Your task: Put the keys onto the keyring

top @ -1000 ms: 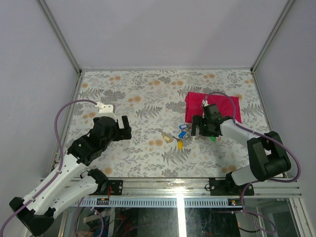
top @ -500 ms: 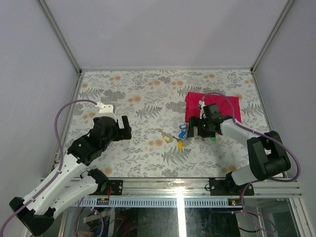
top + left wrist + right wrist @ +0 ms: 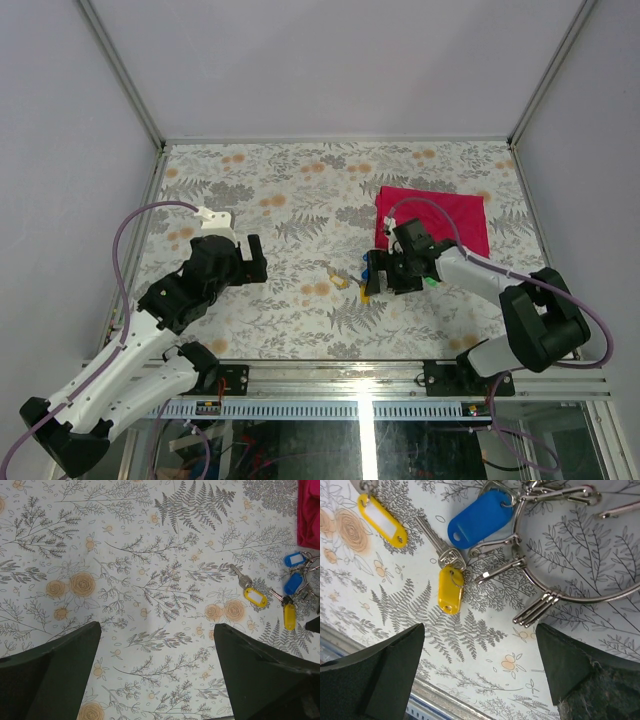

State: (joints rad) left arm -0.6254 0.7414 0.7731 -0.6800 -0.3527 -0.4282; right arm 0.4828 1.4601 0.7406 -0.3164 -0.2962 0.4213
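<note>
1. Step in hand, as I judge it: the approach for a first pick. The right tool point(image 3: 376, 272) hangs low over the cluster, its fingers spread wide and holding nothing.
2. The keys point(image 3: 255, 597) lie flat on the tabletop point(image 3: 280, 190), a little toward 3 o'clock of its middle and at 7 o'clock of the red cloth point(image 3: 460, 220).
3. The keyring point(image 3: 585, 600) lies among them. In the right wrist view it sits at 2 o'clock, partly cut off by the frame edge.
4. Bare metal pieces lie across the ring's wire, and the blue-tagged key point(image 3: 480, 519) touches its 10 o'clock side. I cannot tell whether any of them is threaded on.
5. The nearer yellow-tagged key point(image 3: 451, 589) lies off the ring toward 9 o'clock. The farther yellow-tagged key point(image 3: 382, 520) lies beyond it, at 10 o'clock.
6. The left tool point(image 3: 258, 258) waits on the 9 o'clock side of the tabletop, well apart from the cluster, its fingers also spread and empty.
7. The next move probably calls for the right fingertips to straddle one loose plastic tag and close right at the surface. These pieces are thin and flat.
8. Threading likely needs the ring held steady too, so the left tool would have to come across toward 3 o'clock.
</note>
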